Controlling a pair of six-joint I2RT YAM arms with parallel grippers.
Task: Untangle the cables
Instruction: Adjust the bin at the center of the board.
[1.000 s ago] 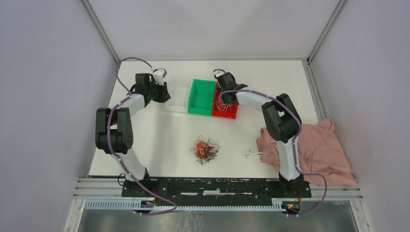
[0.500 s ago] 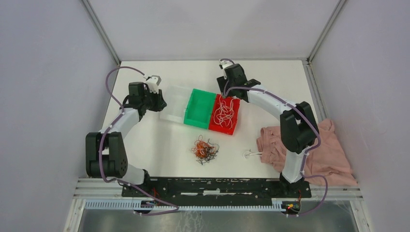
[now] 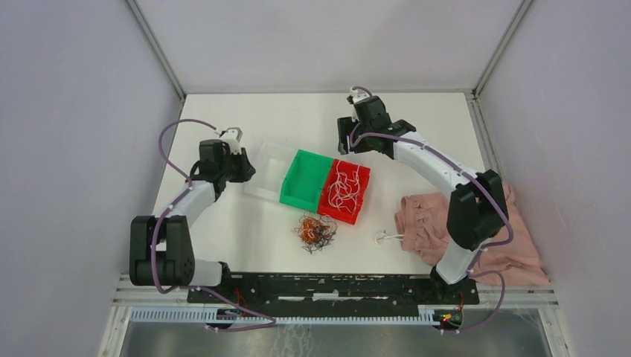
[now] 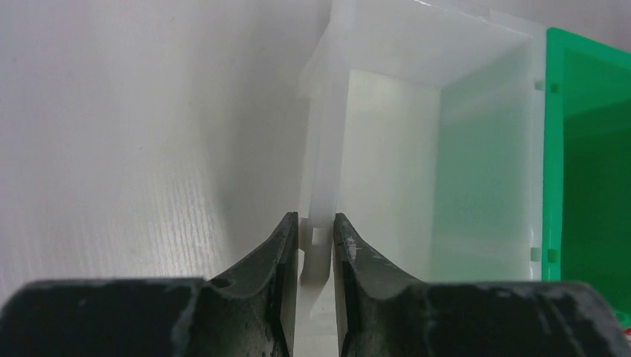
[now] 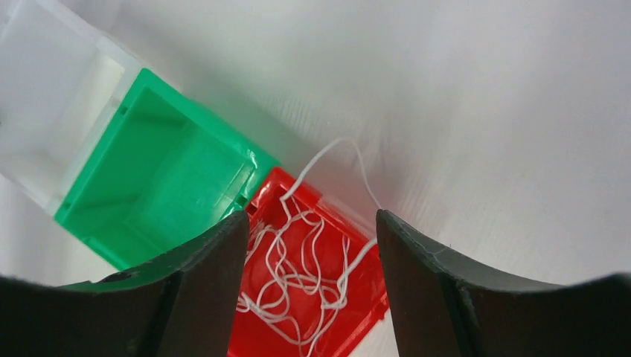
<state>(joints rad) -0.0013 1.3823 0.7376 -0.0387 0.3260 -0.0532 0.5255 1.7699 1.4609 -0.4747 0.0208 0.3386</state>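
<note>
Left gripper (image 4: 315, 227): fingers narrow, clamped on the thin end wall of the clear bin (image 4: 387, 134), one finger outside the wall and one inside. Rest of the clear bin spreads ahead and off to the right finger's side. Nothing seen in it. Green bin (image 5: 156, 178) sits beyond it, touching its far side, also with nothing in it.

Right gripper (image 5: 310, 217): fingers spread wide, holding nothing. It hangs above the table (image 3: 298, 119), off the far end of the red bin (image 5: 353, 327). In the wrist view the red bin shows in the gap between the two fingers, and the green bin shows off to the left finger's side. The three bins lie in one slanted row: clear, green, red, each touching the next.

Cables:
- White cables (image 5: 298, 260): loose curly bunch inside the red bin, below and between the right fingers. One loop hangs over the rim onto the table. Not touching either finger.
- Orange and black tangle (image 3: 315, 231): on the table just beside the near edge of the green and red bins. It is well apart from both pairs of fingers and not gripped.
- One stray white cable (image 3: 385, 238): on the table right of the tangle, at the edge of the pink cloth (image 3: 491, 230), far from both grippers.
</note>
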